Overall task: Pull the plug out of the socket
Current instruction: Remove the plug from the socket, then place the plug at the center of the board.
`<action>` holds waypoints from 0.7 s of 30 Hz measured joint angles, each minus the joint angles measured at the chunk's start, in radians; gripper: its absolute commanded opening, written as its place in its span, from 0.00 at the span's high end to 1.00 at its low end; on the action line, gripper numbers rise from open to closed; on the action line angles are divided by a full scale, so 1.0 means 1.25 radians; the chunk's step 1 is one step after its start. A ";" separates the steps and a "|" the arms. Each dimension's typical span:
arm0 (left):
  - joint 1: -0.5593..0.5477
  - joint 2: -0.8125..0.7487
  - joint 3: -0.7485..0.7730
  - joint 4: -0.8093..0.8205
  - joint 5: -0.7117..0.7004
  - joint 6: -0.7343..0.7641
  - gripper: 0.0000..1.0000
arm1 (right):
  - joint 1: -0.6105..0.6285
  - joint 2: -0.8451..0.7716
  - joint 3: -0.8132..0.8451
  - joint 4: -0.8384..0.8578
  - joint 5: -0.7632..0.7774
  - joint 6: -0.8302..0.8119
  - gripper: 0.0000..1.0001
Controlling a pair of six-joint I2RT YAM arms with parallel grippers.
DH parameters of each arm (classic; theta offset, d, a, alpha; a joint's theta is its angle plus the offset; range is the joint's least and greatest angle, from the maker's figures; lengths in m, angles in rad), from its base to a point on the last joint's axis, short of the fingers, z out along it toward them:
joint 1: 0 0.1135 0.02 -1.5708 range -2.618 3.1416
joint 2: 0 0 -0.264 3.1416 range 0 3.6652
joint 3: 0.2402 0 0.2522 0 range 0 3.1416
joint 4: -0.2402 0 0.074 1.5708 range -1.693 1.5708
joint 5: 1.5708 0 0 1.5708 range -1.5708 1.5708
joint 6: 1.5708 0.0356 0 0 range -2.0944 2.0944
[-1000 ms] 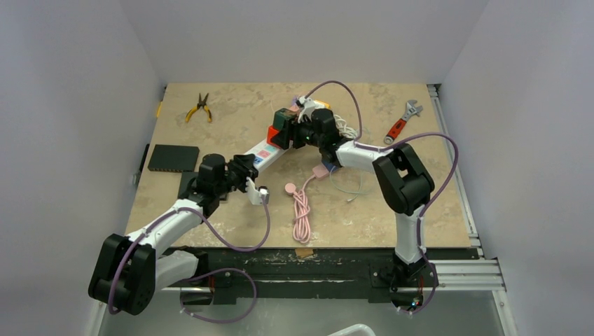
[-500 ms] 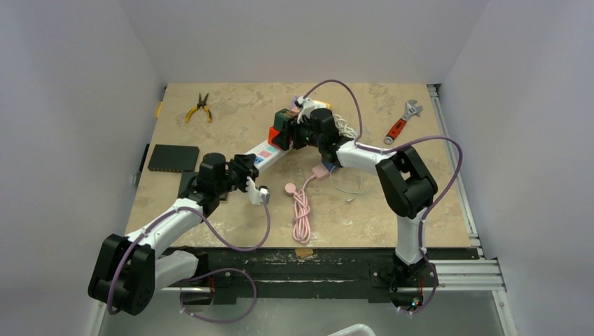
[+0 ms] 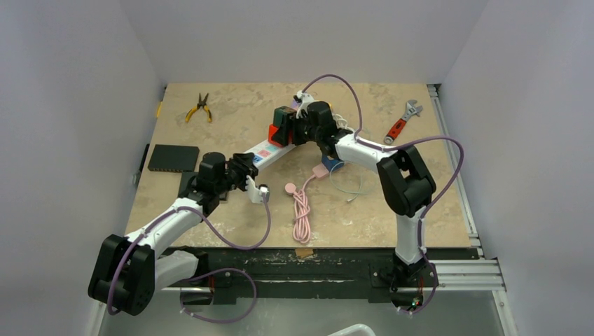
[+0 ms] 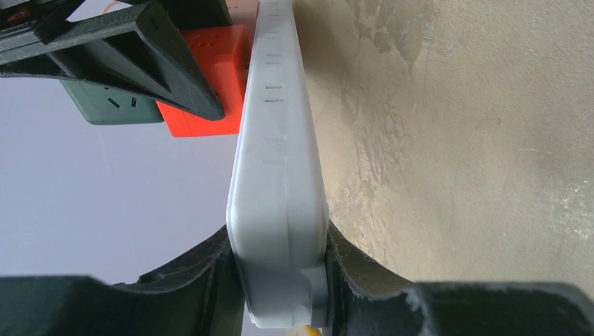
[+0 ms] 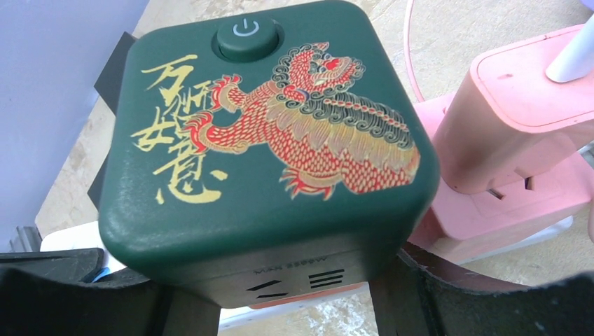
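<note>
A white power strip (image 3: 265, 150) (image 4: 277, 175) is held slantwise above the table. My left gripper (image 3: 245, 170) (image 4: 280, 280) is shut on its near end, one finger on each side. At the far end an orange socket block (image 3: 274, 135) (image 4: 210, 77) sits on the strip. A dark green cube plug (image 3: 283, 116) (image 5: 266, 140) with a red and gold dragon rests against its top. My right gripper (image 3: 298, 127) (image 5: 280, 294) is shut on the green cube's sides. Whether the cube's pins are still seated is hidden.
A pink adapter (image 5: 518, 126) (image 3: 321, 170) and a coiled pink cable (image 3: 301, 206) lie right of the strip, and a white cable (image 3: 344, 127) lies behind my right wrist. Pliers (image 3: 199, 106) lie far left, a red-handled wrench (image 3: 403, 120) far right, a black box (image 3: 173, 158) at the left edge.
My right wrist has shifted slightly toward the far side of the table, still shut on the green cube. The left arm and the strip have not moved.
</note>
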 measured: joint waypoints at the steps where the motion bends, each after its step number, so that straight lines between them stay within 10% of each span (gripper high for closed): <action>1: 0.000 0.000 0.000 -0.001 -0.002 0.000 1.00 | -0.001 0.001 0.001 0.000 -0.002 0.002 1.00; 21: 0.000 -0.004 -0.002 -0.016 -0.009 0.021 1.00 | -0.046 -0.222 -0.059 0.159 0.251 -0.110 1.00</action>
